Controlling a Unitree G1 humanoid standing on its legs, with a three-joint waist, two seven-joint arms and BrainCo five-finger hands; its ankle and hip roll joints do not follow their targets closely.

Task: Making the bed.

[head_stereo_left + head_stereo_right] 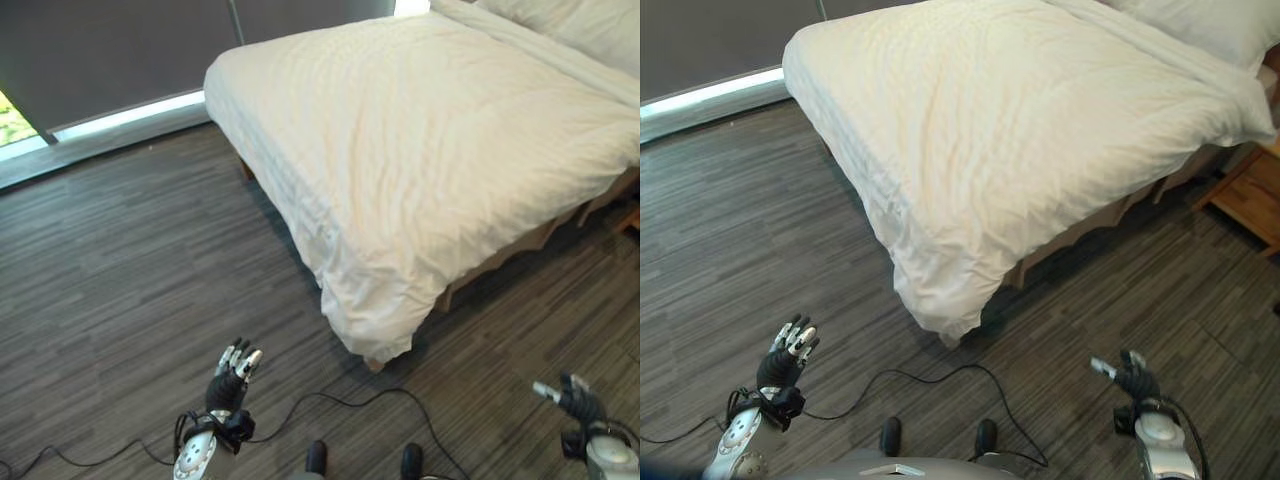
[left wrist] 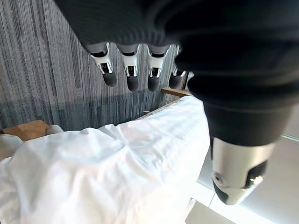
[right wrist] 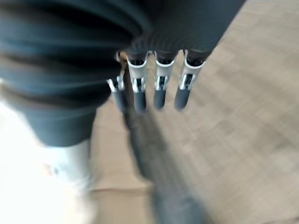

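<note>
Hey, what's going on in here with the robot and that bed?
The robot stands on the dark wood-look floor off the corner of the bed, handling nothing. The white quilted duvet covers the mattress, its near corner drooping toward the floor. The left robot hand and right robot hand are both raised, open and empty.

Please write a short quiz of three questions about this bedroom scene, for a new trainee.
1. True or false: the left robot hand grips the white duvet.
2. Which part of the duvet hangs lowest toward the floor? A) the corner nearest the robot B) the part by the pillow
3. Complete: both the left and the right robot hand hold ____.

Key: 1 false, it is over the floor, apart from the bed, fingers straight. 2 A. 3 nothing.
</note>
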